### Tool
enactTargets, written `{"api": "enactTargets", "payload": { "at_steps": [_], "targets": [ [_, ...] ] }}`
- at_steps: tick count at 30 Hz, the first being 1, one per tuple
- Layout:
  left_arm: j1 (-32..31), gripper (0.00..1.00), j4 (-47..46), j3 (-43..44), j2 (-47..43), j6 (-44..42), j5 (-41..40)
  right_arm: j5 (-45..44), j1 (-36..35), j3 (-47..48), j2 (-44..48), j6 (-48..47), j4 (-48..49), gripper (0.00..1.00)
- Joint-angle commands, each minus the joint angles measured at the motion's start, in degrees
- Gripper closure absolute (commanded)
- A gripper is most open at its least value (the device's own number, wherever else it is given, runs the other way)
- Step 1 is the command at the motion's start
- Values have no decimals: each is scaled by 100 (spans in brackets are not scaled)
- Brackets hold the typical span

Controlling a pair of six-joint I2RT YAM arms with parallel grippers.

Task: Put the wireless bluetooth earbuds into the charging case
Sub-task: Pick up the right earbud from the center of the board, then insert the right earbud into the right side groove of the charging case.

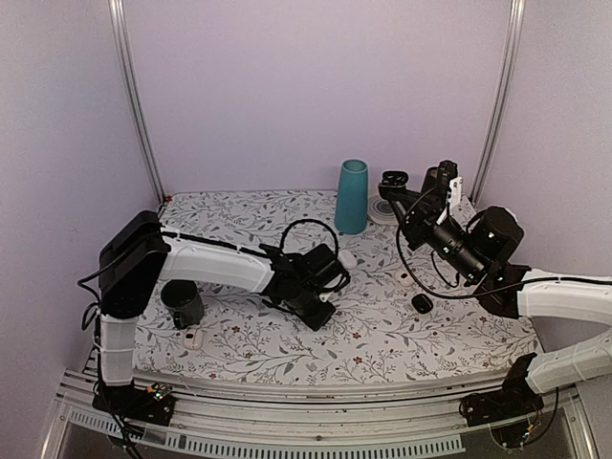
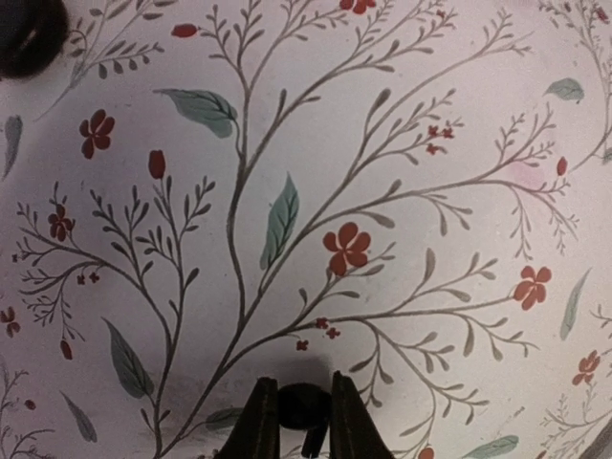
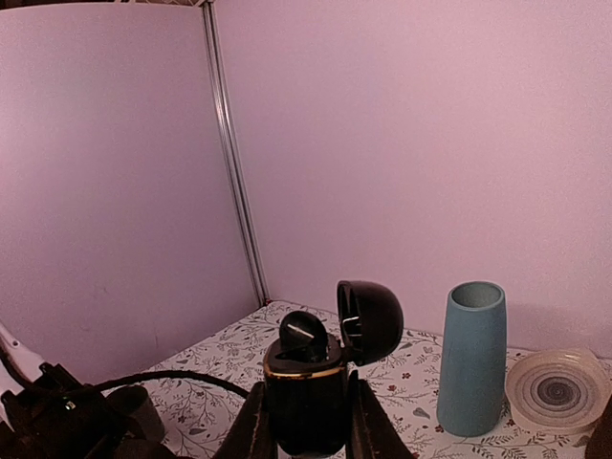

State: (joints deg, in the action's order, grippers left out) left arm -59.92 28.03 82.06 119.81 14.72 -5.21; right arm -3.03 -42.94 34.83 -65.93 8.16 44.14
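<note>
My right gripper (image 3: 306, 426) is shut on the charging case (image 3: 304, 402), a glossy black pebble held upright in the air with its lid (image 3: 370, 320) hinged open. One black earbud (image 3: 303, 335) sits in the case's top. In the top view the case (image 1: 391, 179) is held high at the back right, near the teal vase. My left gripper (image 2: 304, 413) is shut on the other earbud (image 2: 298, 402), a tiny black blob held just above the flowered cloth. In the top view that gripper (image 1: 316, 312) is low at the table's middle, and the earbud is hidden.
A teal vase (image 1: 351, 196) and a round ribbed disc (image 1: 382, 209) stand at the back; both show in the right wrist view (image 3: 471, 359) (image 3: 557, 390). A black cup (image 1: 182, 304), a black oval pod (image 1: 422, 303) and white pods (image 1: 347, 258) lie on the cloth. A dark round object (image 2: 27, 33) is in the left wrist view's corner.
</note>
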Motion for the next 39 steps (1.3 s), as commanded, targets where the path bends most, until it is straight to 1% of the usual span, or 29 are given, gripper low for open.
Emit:
{"api": "enactTargets", "payload": {
  "at_steps": [1,10,15,22,26,30,33,39],
  "targets": [
    [122,90,-600,-118,-603,167,87,-31,40,67,-81,12,76,97],
    [312,90,-1585,-384,-1552,312,53,-5,42,194,-246,-53,108,97],
    [359,90,-1915,-291,-2023,290,139,77,49,250,-357,-22,227,97],
    [403,90,-2638,-247,-2758,291,294,406,44,329,-570,104,546,97],
    [411,90,-3222,-349,-3114,275,428,706,45,295,-716,170,876,97],
    [424,90,-3873,-429,-3271,271,549,1122,40,240,-937,329,1475,97],
    [422,90,-4500,-516,-3293,315,808,1361,14,268,-1082,487,1855,97],
    [415,90,-5526,-715,-3167,391,1195,1581,-150,532,-1353,625,2205,97]
  ]
}}
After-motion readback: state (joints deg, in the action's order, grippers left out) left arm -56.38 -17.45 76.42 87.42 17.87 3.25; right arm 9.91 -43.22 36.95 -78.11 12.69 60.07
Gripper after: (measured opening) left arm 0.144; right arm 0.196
